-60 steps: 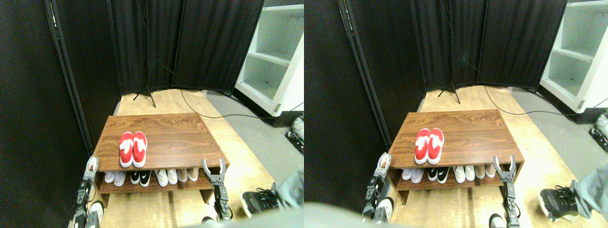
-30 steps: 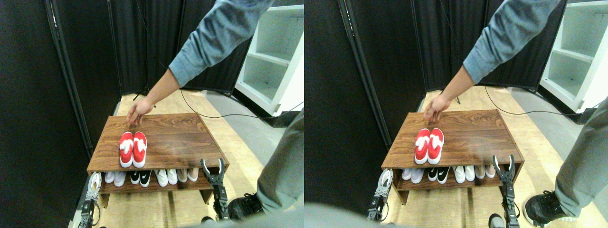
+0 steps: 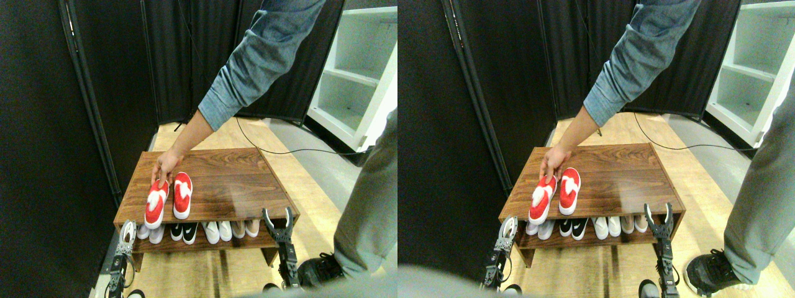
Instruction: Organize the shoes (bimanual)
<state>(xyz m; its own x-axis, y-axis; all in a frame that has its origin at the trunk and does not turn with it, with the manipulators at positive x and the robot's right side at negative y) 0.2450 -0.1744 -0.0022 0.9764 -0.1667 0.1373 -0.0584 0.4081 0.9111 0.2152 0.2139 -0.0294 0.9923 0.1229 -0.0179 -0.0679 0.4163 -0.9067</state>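
Two red shoes with white patches lie on the top of a wooden shoe rack [image 3: 236, 180]. A person's hand [image 3: 165, 167] rests on the heel of the left shoe [image 3: 155, 205], which is angled, its toe over the rack's front-left edge. The right shoe [image 3: 182, 195] lies straight beside it. My left gripper [image 3: 127, 233] stands open just below the rack's front-left corner, left of the left shoe's toe. My right gripper [image 3: 279, 217] stands open at the rack's front-right corner, apart from both shoes.
A row of white, black-and-white and beige shoes [image 3: 199, 231] fills the rack's lower shelf. The person's sleeve [image 3: 261, 56] crosses above the rack; their leg [image 3: 366, 217] and black sneaker [image 3: 317, 268] stand right of my right gripper. A white shelf unit [image 3: 357, 74] stands back right.
The person's hand came down from the rack's back edge onto the left shoe and pushed it forward and askew, toe over the edge. My left gripper sits slightly higher. The right gripper is unmoved.
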